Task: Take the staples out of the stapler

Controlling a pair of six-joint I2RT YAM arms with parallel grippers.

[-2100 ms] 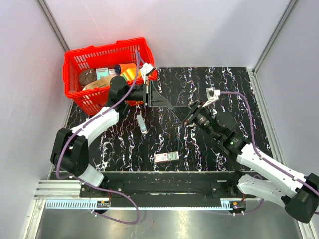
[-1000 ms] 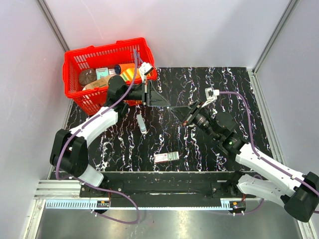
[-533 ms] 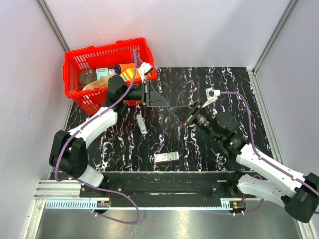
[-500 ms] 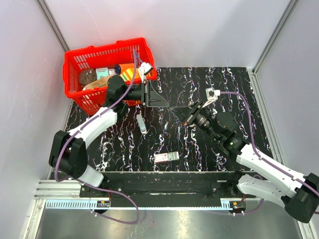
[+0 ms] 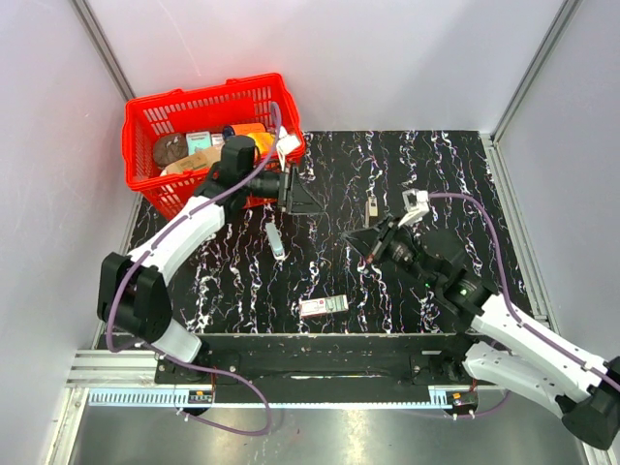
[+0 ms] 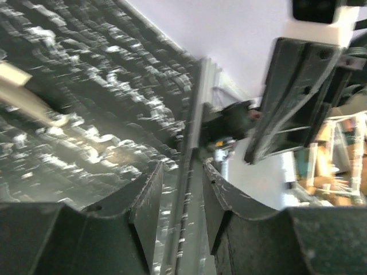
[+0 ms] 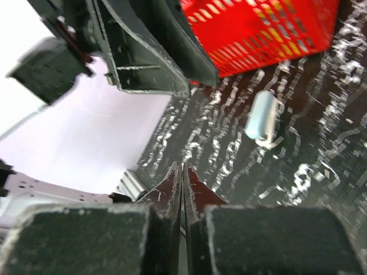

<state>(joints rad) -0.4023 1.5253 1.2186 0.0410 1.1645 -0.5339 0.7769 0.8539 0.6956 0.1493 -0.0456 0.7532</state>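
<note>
Pale stapler (image 5: 277, 239) lies nearside of basket (image 5: 205, 93), axis pointing at it. Left gripper (image 6: 182, 170) between them, slightly spread, empty. Right gripper (image 7: 182, 172) pressed together, farther.

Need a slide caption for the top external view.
Stapler lies untouched on the black table; left gripper open beside the red basket, right gripper shut.
</note>
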